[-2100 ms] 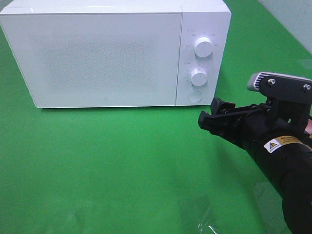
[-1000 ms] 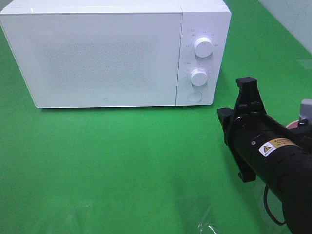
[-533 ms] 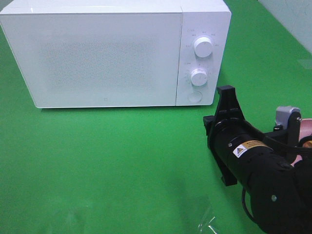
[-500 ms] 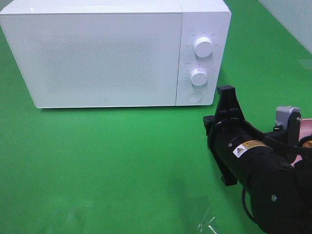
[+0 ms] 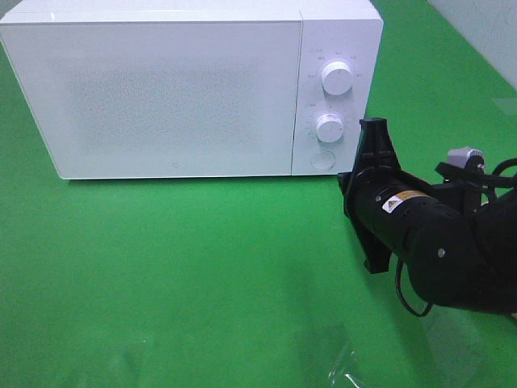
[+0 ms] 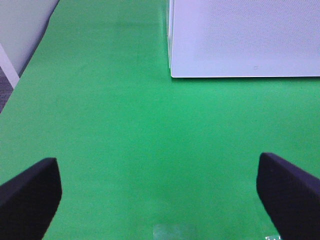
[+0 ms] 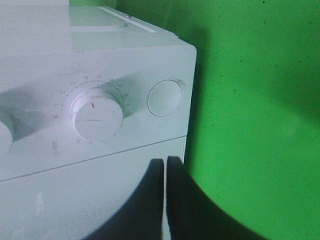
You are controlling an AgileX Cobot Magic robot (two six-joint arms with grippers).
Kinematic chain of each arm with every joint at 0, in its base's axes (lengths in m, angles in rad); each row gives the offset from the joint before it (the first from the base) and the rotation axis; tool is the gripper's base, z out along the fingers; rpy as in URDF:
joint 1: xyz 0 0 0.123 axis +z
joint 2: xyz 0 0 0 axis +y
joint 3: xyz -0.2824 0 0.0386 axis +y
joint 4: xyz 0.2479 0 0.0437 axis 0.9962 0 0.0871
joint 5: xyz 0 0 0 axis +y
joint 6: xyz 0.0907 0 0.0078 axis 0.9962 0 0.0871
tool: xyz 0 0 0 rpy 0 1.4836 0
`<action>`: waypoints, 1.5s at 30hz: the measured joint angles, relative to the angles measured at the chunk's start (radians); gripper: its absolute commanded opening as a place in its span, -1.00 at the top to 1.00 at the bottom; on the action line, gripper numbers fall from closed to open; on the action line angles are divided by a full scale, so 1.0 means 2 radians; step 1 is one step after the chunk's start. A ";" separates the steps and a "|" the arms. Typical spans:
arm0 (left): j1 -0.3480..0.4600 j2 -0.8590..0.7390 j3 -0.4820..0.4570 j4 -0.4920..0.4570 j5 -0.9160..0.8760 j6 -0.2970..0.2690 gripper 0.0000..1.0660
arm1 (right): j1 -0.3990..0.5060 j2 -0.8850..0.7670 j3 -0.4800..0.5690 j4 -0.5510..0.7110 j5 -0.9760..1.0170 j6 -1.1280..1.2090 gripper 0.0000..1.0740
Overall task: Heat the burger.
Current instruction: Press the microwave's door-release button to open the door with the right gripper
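The burger is partly in view at the right edge in some frames. A white microwave (image 5: 174, 93) stands at the back of the green table with its door closed. My right gripper (image 5: 348, 183) is shut and empty, pointing at the microwave's front just below and right of the round button (image 5: 323, 160). In the right wrist view, the shut fingertips (image 7: 164, 162) sit close to the door's edge, a short way from that button (image 7: 165, 97) and the lower knob (image 7: 96, 111). My left gripper (image 6: 160, 200) is open over bare green table, with nothing between its fingers (image 6: 30, 197).
The microwave's upper knob (image 5: 337, 78) and lower knob (image 5: 329, 128) sit on the right-hand panel. A crinkled bit of clear plastic (image 5: 343, 372) lies near the table's front edge. The microwave's left corner (image 6: 172, 75) shows ahead of the left gripper.
My right arm has swung up and left toward the microwave's control panel, rolling its wrist on the way. Its gripper stayed shut. The left gripper's view has no earlier frame.
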 measured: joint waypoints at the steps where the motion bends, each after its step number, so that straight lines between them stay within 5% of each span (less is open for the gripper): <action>1: 0.000 0.000 0.000 0.000 0.000 0.000 -0.85 | 0.000 0.000 0.000 0.000 0.000 0.000 1.00; 12: 0.000 0.000 0.000 0.000 0.000 0.000 -0.85 | -0.053 0.008 -0.038 -0.021 0.032 -0.005 1.00; 45: 0.000 0.000 0.000 0.000 0.000 0.000 -0.85 | -0.091 0.161 -0.181 -0.044 0.064 0.000 1.00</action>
